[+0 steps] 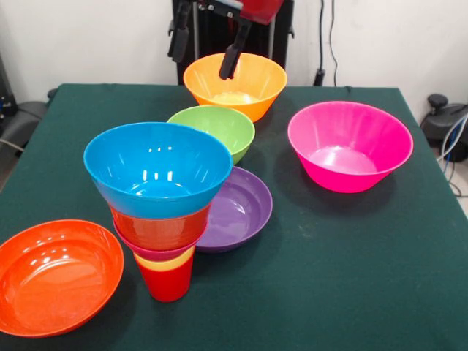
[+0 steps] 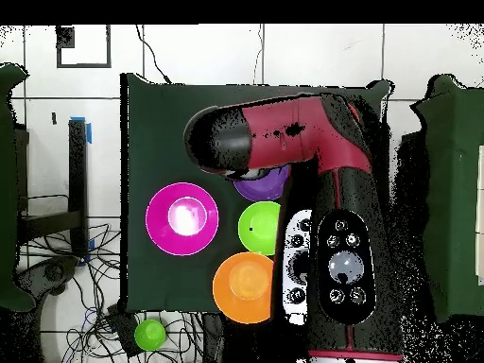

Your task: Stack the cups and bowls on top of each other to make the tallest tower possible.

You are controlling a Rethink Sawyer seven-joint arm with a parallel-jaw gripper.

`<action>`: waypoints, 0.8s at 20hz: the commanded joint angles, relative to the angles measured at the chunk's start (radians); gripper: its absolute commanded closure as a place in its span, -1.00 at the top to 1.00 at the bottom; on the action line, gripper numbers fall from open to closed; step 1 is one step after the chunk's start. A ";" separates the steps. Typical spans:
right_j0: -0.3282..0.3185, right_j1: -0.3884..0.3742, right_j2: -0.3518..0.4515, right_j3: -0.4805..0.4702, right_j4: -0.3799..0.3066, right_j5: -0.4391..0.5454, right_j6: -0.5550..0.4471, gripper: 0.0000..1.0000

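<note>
The gripper (image 1: pixel 206 53) hangs spread and empty high up, away from the orange bowl (image 1: pixel 235 85). One finger is best lowered inside its rim, then carried to the tower (image 1: pixel 159 191).

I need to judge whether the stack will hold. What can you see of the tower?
The tower is a funnel of nested glossy plastic vessels: a red tapered cup upright on the green tablecloth, then yellow, pink and orange-red rims, and a wide blue bowl on top. It stands upright beside the shallow purple bowl.
</note>
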 commanded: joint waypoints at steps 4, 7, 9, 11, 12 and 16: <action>0.122 0.081 -0.096 0.001 -0.009 0.110 0.212 1.00; 0.142 0.100 -0.120 -0.017 0.000 0.105 0.216 1.00; 0.156 0.107 -0.136 -0.023 0.007 0.101 0.217 1.00; 0.170 0.107 -0.150 -0.019 0.019 0.098 0.221 1.00; 0.179 0.105 -0.158 -0.014 0.024 0.096 0.222 1.00; 0.201 0.118 -0.187 -0.011 0.037 0.077 0.224 1.00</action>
